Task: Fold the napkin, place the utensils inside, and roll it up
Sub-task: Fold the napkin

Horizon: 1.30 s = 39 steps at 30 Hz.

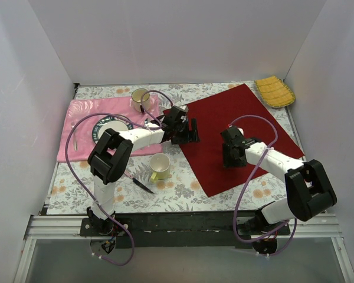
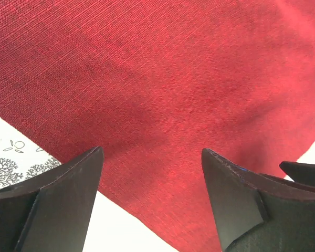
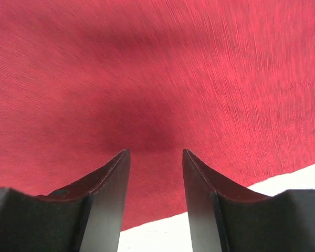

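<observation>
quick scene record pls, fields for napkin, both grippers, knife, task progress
napkin: spread flat, unfolded, right of centre
left gripper: open, over napkin's left edge, holding nothing
right gripper: open, over napkin, holding nothing
knife: on table, left of napkin, not touching it
progress: no fold yet, nothing on napkin

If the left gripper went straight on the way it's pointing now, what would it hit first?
Most likely the napkin. The left gripper points down at the red cloth near its edge, jaws open with nothing between them. How close it is, I can't tell.
</observation>
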Each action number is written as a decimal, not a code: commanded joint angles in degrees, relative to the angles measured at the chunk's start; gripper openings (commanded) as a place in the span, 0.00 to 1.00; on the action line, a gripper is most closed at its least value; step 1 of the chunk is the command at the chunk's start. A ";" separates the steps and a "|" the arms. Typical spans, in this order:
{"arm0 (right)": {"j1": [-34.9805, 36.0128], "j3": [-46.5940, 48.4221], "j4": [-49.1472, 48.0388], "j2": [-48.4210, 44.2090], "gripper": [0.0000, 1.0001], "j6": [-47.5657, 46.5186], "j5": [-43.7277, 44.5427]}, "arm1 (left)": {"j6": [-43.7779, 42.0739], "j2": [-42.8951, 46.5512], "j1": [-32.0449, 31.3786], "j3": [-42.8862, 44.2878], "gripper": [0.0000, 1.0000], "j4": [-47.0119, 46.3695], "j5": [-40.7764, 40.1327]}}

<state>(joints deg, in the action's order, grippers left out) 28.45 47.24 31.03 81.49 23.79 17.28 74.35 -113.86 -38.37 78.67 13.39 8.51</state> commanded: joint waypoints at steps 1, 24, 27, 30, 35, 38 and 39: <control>1.34 -5.04 -2.99 -0.46 0.52 1.25 2.32 | -2.10 0.84 -0.30 2.63 0.75 -0.12 -3.67; 16.01 -10.34 -4.85 -3.79 0.57 13.05 -0.68 | -2.63 13.48 -0.30 1.57 0.76 1.99 -2.10; 22.67 -6.12 -1.43 -5.29 0.61 4.78 3.44 | -2.54 16.64 -0.22 1.31 0.77 2.52 -2.36; 29.44 -4.79 -1.05 -8.01 0.62 2.32 3.55 | -1.58 20.24 0.31 1.66 0.78 3.57 -4.03; 37.02 -8.65 -7.46 -14.16 0.68 -4.95 -0.91 | 0.88 25.53 1.45 0.34 0.79 3.75 -5.00; 38.79 -8.31 -8.61 -12.86 0.59 -6.82 -4.17 | 2.03 29.04 2.16 -1.77 0.79 2.35 -5.43; 38.88 -7.26 -8.61 -11.63 0.58 -8.22 -6.71 | 2.55 29.83 2.42 -2.20 0.79 2.00 -5.79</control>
<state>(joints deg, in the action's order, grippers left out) 66.24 39.44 24.99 67.94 22.04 16.53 74.87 -90.02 -37.10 78.30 16.25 4.84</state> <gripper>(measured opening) 0.622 0.785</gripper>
